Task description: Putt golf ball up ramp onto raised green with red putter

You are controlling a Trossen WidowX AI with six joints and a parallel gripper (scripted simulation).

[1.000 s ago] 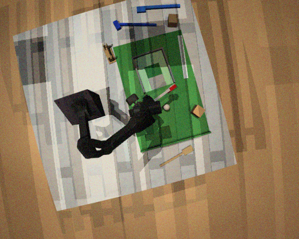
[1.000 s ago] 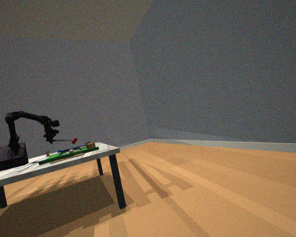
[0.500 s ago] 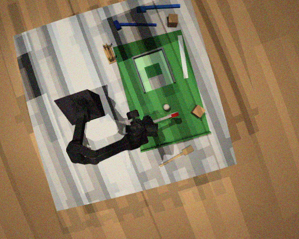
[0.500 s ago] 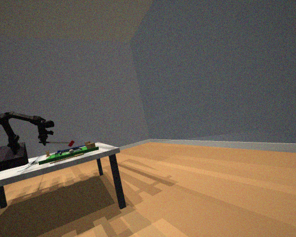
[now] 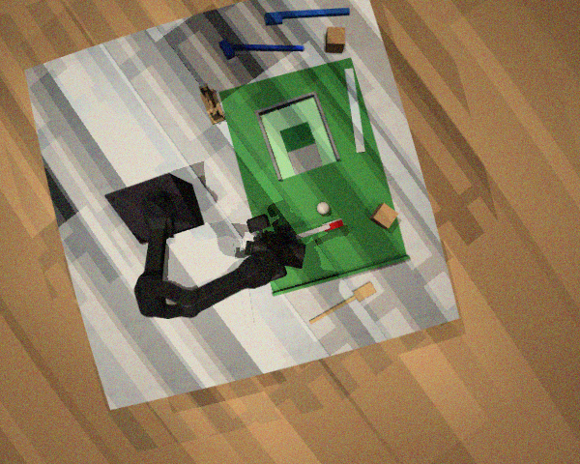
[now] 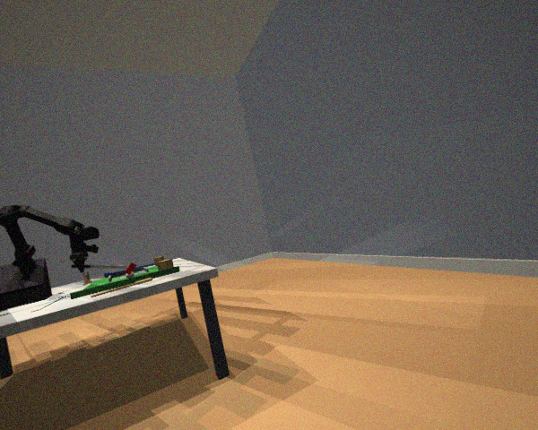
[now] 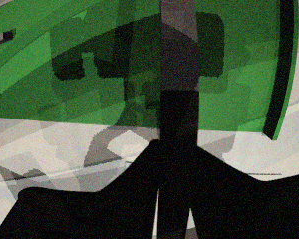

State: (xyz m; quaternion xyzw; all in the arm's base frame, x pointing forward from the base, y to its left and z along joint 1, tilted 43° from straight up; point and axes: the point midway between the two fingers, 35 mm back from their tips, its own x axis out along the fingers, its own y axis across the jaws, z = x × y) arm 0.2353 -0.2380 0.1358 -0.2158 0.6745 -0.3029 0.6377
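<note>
My gripper (image 6: 78, 268) (image 7: 168, 145) is shut on the red putter's shaft. The red putter has a grey shaft (image 5: 314, 231) (image 6: 107, 266) (image 7: 179, 50) and a red head (image 5: 335, 224) (image 6: 130, 268). Its head is over the mat, just beyond the ball on the side away from the raised green. The white golf ball (image 5: 323, 208) (image 6: 129, 275) lies on the green mat (image 5: 260, 185), with a small gap to the head in the top view. The raised green (image 5: 274, 144) is pale, walled on three sides, with a dark green square and the grey ramp (image 5: 306, 159) facing the ball. The wrist view hides the head and ball.
A wooden block (image 5: 384, 216) sits right of the ball, another (image 5: 334, 39) behind the mat near two blue putters (image 5: 310, 13) (image 5: 268, 47). A wooden putter (image 5: 364, 291) lies in front, a wooden rack (image 5: 212, 104) at left, a white strip (image 5: 355, 109) at right.
</note>
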